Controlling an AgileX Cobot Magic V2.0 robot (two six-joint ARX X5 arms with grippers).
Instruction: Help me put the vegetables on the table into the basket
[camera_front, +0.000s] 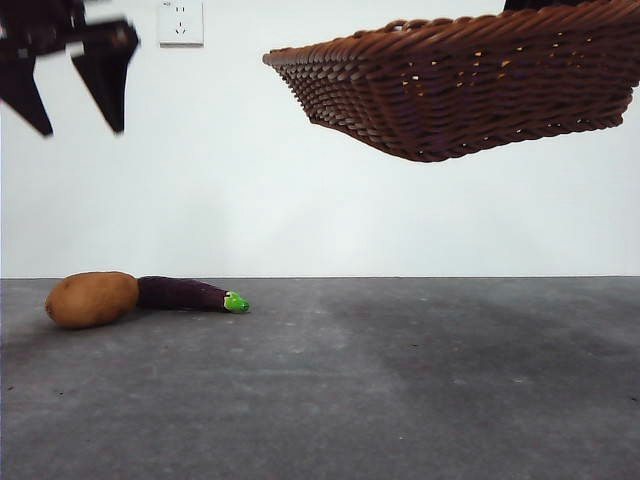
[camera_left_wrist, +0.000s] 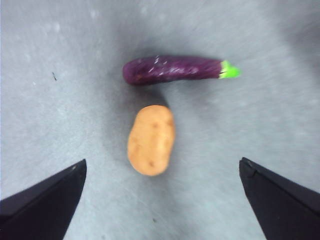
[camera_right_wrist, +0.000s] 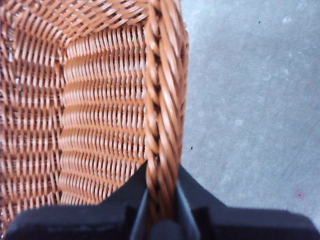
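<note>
A tan-brown potato (camera_front: 91, 299) lies on the dark grey table (camera_front: 400, 390) at the left, with a slim dark-purple eggplant (camera_front: 185, 294) right behind it, green stem end to the right. Both show in the left wrist view: the potato (camera_left_wrist: 151, 139) and the eggplant (camera_left_wrist: 175, 69). My left gripper (camera_left_wrist: 161, 200) is open and empty, high above them; it shows at the top left of the front view (camera_front: 75, 85). My right gripper (camera_right_wrist: 162, 210) is shut on the braided rim of the wicker basket (camera_right_wrist: 162, 100), holding the basket (camera_front: 470, 90) tilted in the air at the upper right. The yellow vegetable is out of view.
A white wall with a socket plate (camera_front: 180, 22) stands behind the table. The table's far edge runs level across the front view.
</note>
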